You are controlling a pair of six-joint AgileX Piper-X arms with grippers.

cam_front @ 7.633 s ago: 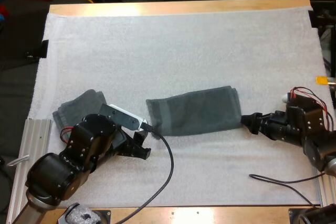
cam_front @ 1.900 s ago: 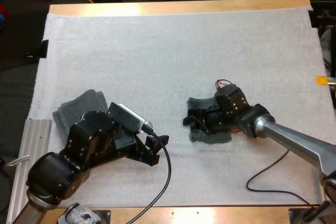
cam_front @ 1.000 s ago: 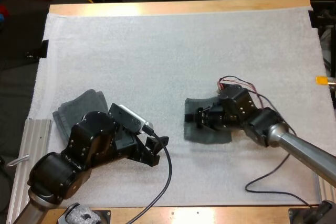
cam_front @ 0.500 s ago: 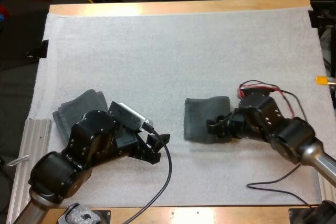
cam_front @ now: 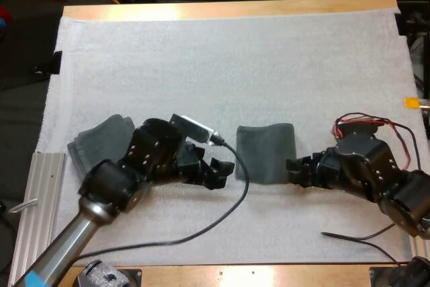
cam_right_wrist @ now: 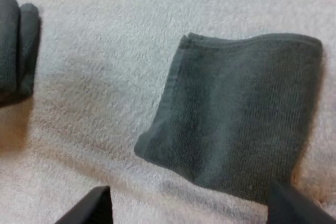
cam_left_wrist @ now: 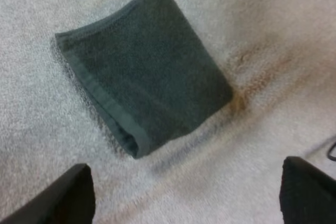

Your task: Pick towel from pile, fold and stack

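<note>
High view, folded towel: the folded towel (cam_front: 265, 153) lies flat as a compact square near the middle of the white mat (cam_front: 222, 65). The folding looks done, so it probably lies there ready to be carried off.
High view, stack: the stack (cam_front: 101, 140) of dark towels sits at the mat's left side, partly behind the left arm and well apart from the folded towel. It is likely the drop-off place.
High view, end effectors: the left end effector (cam_front: 220, 168) is well above the mat just beside the towel's left edge. The right end effector (cam_front: 297, 170) is just beside its right edge. They flank the towel, and I judge that this lets either one reach an edge.
Left wrist view, end effector: its black fingers (cam_left_wrist: 68, 199) stand wide apart with bare mat between them. The towel lies ahead, untouched, with its rolled fold edge nearest.
Right wrist view, end effector: its fingers (cam_right_wrist: 89, 208) are also spread wide, gripping nothing. The towel is just beyond them and clear of both. The stack's rounded folds lie farther off across the mat.
</note>
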